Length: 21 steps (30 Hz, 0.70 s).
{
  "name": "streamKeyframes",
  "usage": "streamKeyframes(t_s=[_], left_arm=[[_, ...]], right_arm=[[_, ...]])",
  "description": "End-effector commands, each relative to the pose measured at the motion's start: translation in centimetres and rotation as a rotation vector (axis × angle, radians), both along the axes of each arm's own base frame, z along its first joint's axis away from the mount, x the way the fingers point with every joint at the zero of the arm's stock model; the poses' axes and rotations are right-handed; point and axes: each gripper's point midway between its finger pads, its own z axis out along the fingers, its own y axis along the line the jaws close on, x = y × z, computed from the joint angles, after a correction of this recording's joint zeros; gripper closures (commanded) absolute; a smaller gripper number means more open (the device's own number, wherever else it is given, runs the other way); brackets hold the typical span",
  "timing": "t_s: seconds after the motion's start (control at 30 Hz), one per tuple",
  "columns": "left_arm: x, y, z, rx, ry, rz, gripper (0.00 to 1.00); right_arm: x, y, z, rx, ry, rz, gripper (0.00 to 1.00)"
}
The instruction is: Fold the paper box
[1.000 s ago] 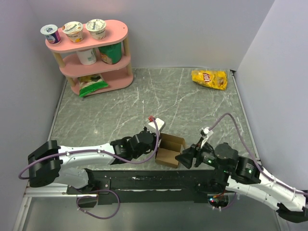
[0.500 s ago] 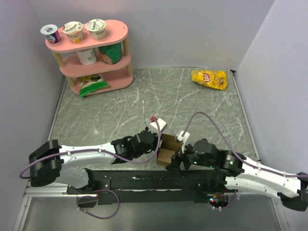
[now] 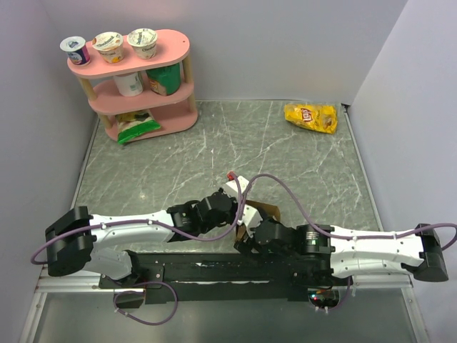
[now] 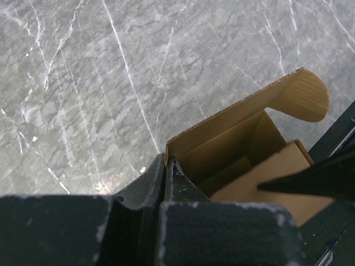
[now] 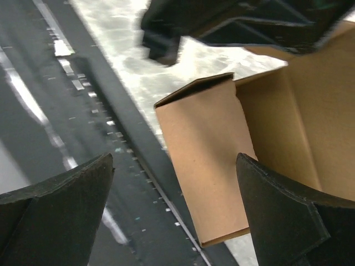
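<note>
Only from the left wrist: paper box [image 4: 222, 145] wall pinched in left gripper [image 4: 165, 162]. Front flap between spread right gripper [image 5: 173, 158] fingers. By table's [image 3: 178, 157] near edge, mouth up, long axis left-to-right.

- The yellow chip bag [image 3: 310, 118], lying on the bench [image 3: 214, 150] in the upper right of the top view, carries a round red logo with a white band. It reads as the Lay's brand mark, though the letters are barely legible.
- Three cups [image 3: 108, 46] on the top tier of the pink shelf [image 3: 175, 53], upper left, have printed lids and labels. The print is too small to read.
- The white cup [image 3: 129, 83] and green tub [image 3: 165, 78] on the middle tier, and the green bag [image 3: 136, 127] on the lowest tier, bear print that cannot be read.
- The paper box [image 5: 211, 160] shows plain brown card in both wrist views.
</note>
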Motion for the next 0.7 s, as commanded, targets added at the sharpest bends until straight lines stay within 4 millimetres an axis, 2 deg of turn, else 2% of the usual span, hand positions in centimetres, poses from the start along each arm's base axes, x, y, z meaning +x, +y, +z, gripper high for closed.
streamKeyframes(t_s=[0.0,0.17,0.4,0.67], left_arm=[[-0.1,-0.7,2.3,-0.053,-0.034,-0.027,0.99],[-0.3,-0.8,2.9,-0.067,-0.034,-0.040,0.99],[-1.2,-1.0,3.2,-0.096,-0.044,-0.100,0.99],[-2.8,-1.7,4.3,-0.157,-0.035,-0.194,0.99]], right_arm=[[1.9,0.2,1.6,0.021,-0.057,-0.126,0.05],[2.4,-0.6,0.7,-0.010,-0.043,-0.227,0.12],[3.9,-2.5,-0.5,-0.026,-0.050,-0.378,0.35],[6.2,-3.0,-0.1,0.017,-0.058,-0.422,0.39]])
